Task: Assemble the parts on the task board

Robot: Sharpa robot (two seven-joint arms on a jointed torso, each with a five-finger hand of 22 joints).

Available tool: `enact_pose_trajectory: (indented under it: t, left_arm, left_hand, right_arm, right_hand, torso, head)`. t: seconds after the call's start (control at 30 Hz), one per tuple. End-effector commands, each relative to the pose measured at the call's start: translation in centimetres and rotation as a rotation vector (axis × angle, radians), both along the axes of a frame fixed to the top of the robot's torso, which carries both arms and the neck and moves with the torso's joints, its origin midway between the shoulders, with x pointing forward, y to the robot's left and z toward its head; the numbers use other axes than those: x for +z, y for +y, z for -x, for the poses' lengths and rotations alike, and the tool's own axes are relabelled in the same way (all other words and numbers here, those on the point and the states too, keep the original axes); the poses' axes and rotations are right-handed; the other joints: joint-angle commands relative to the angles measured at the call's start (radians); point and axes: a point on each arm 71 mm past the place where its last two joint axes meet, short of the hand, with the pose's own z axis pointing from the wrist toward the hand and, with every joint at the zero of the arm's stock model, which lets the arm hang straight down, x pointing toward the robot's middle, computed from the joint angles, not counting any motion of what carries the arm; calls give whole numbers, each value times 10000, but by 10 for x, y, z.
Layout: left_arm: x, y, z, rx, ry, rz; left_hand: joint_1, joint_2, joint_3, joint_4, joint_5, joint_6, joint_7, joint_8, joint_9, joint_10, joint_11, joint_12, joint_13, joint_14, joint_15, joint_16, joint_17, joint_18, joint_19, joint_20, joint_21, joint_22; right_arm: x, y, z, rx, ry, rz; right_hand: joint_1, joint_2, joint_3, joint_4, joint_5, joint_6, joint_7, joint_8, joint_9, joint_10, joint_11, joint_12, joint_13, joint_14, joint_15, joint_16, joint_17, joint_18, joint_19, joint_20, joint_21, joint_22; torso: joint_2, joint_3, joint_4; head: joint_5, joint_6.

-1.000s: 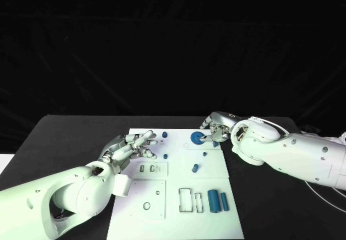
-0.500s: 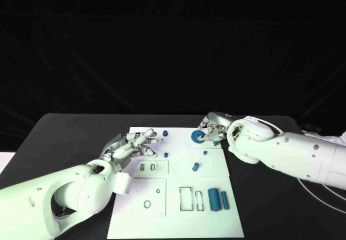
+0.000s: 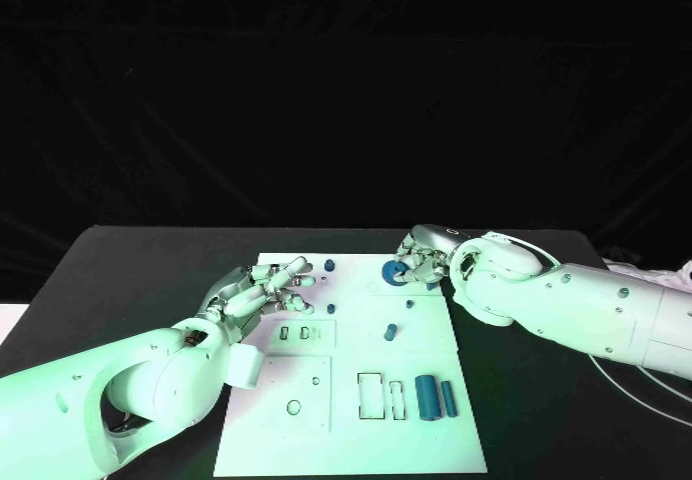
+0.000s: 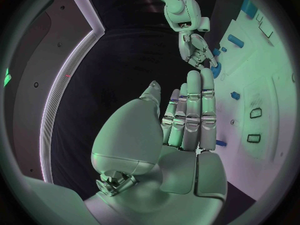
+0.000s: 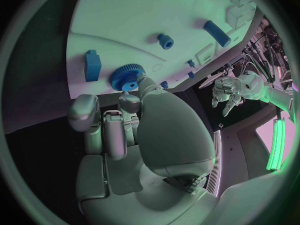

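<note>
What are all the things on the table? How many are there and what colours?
Task board: one, white, middle of the black table.
Gear: one, blue, round, far end of the board, at the right hand's fingertips.
Long blocks: two, blue, side by side, near right part of the board.
Small parts: a few, blue, scattered over the board's far half.
Left hand: silver, holding nothing, over the board's left edge.
Right hand: silver, at the gear.
</note>
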Motion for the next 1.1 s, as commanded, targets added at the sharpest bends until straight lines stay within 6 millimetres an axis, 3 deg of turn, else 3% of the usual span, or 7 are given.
enact_pose_trajectory:
  t: [0.03,0.4,0.67,0.83,1.03,1.1]
  left_arm:
    - [1,-2,1,-235,2,123]
    - [1,-3,1,-251,16,123]
    - [1,-3,1,-261,21,125]
    - [1,-3,1,-287,106,178]
    - [-1,-3,0,-270,382,385]
    - [-1,-3,0,-301,388,431]
  left_hand:
    - [53,29,1,-39,20,-14,67,-52,-3,-2,34,-35,11,-64,-7,-39,5,103,-77,-16,17,13]
    - [53,29,1,-39,20,-14,67,-52,-3,-2,34,-35,11,-64,-7,-39,5,103,-77,-16,17,13]
    - [56,27,0,-43,18,-21,70,-55,-4,-8,37,-39,12,-62,-6,-42,6,103,-81,-15,21,16]
    - [57,30,2,-45,17,-24,72,-57,-4,-11,38,-40,12,-61,-5,-43,7,104,-83,-14,24,18]
    - [54,68,16,-37,19,-25,74,-56,-4,-13,39,-41,15,-59,-4,-48,9,104,-88,-12,30,23]
    - [59,78,21,-39,20,-26,74,-56,-4,-15,40,-42,16,-59,-3,-50,10,105,-90,-11,32,24]
  right_arm:
    - [-3,1,0,16,140,403]
    - [-9,7,0,126,66,1038]
    - [-7,9,1,127,-500,1281]
    - [-2,13,4,-60,-1147,684]
    - [4,22,8,-100,-1671,98]
    - [6,29,10,39,-1826,-99]
  right_hand:
    - [32,116,86,-63,96,103,-4,56,15,72,-28,64,84,769,40,77,1263,-156,78,-1,54,40]
    - [95,205,175,-211,-142,264,-30,133,30,198,-51,388,474,786,25,163,1384,-186,123,-12,197,248]
    - [334,391,537,-488,-751,788,-179,398,121,483,-172,950,1105,803,-60,249,1509,-219,186,-66,370,507]
    - [504,642,948,-668,-704,1219,-368,635,249,675,-327,1263,1449,819,-185,302,1589,-256,284,-167,513,746]
    - [475,684,1197,-766,-617,1295,-420,665,309,710,-377,1292,1524,821,-237,312,1604,-284,339,-230,598,889]
    - [428,666,1285,-795,-533,1290,-419,652,327,712,-384,1279,1535,819,-243,308,1598,-288,344,-245,613,908]
  torso:
    - [9,5,-3]
    - [8,4,15]
    - [8,4,7]
    - [15,10,18]
    - [11,2,36]
    - [14,-2,53]
  head:
    - [-14,44]
    - [-17,-20]
    - [-15,-29]
    - [-4,-14]
    - [11,57]
    - [25,24]
